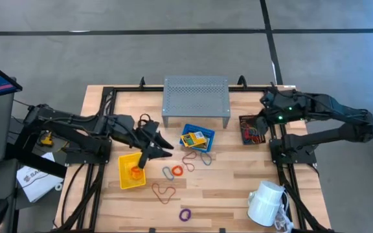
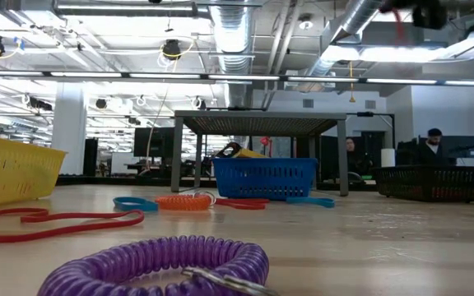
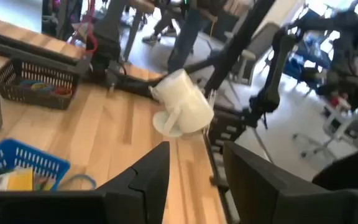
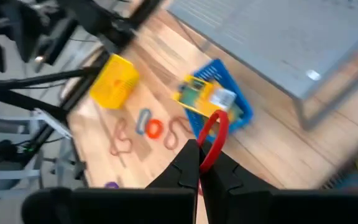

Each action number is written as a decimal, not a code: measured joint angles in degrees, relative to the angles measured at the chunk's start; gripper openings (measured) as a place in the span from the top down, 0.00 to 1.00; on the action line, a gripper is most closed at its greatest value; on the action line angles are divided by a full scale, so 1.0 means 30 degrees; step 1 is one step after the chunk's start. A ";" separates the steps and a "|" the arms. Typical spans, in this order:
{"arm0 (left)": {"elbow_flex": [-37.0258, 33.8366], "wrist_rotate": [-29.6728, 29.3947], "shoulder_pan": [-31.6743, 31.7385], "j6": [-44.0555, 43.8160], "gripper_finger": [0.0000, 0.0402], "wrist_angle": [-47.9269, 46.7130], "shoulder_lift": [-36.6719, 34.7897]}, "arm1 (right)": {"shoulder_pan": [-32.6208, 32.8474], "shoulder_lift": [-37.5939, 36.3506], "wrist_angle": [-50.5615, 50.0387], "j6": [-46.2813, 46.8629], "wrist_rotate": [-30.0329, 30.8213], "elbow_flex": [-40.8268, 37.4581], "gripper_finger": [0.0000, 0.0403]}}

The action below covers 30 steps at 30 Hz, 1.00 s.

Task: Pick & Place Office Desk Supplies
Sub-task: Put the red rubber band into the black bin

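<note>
The right tool (image 4: pixel 199 163) is pressed together on a red loop (image 4: pixel 214 138), which hangs from its tips. In the high view this tool (image 1: pixel 261 111) is above the black bin (image 1: pixel 252 129) at the right side of the counter (image 1: pixel 232 188), and this bin already holds some loops. I judge that the next step is to drop the red loop there.

The left tool (image 1: pixel 149 147) is spread and holds nothing; it hangs over the counter between the blue bin and the yellow bin (image 1: pixel 132 171), which has an orange loop inside.

The blue bin (image 1: pixel 197 138) with yellow packets (image 1: pixel 195 138) stands in front of the riser (image 1: pixel 195 96). More loops lie on the counter: grey (image 1: pixel 167 172), orange (image 1: pixel 177 170), two thin red ones (image 1: pixel 164 191), and a purple one (image 1: pixel 185 214) near the front edge. The mug (image 1: pixel 265 202) lies on its side at the front right.

The loop is thin and springy. If the tool opens when it is not well over the black bin, the loop can catch on the rim or bounce out. It could also stick to one finger.
</note>
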 joint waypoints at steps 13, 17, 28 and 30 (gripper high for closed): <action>-0.0007 0.0126 0.0073 0.1362 0.69 -0.4370 0.1506 | -0.3190 -0.0832 -0.2761 0.0441 -0.0545 -0.3290 1.00; -0.0015 0.0130 0.0066 0.1362 0.69 -0.4819 0.1875 | -0.3834 -0.0792 -0.2734 0.0445 -0.1183 -0.4481 1.00; 0.0022 0.0111 0.0051 0.1362 0.69 -0.4017 0.1950 | -0.6513 -0.0785 -0.2640 -0.0083 -0.2162 -0.7076 1.00; 0.0022 0.0111 0.0051 0.1362 0.69 -0.4006 0.1950 | -0.7118 -0.0741 -0.2421 -0.0201 -0.2250 -0.7515 1.00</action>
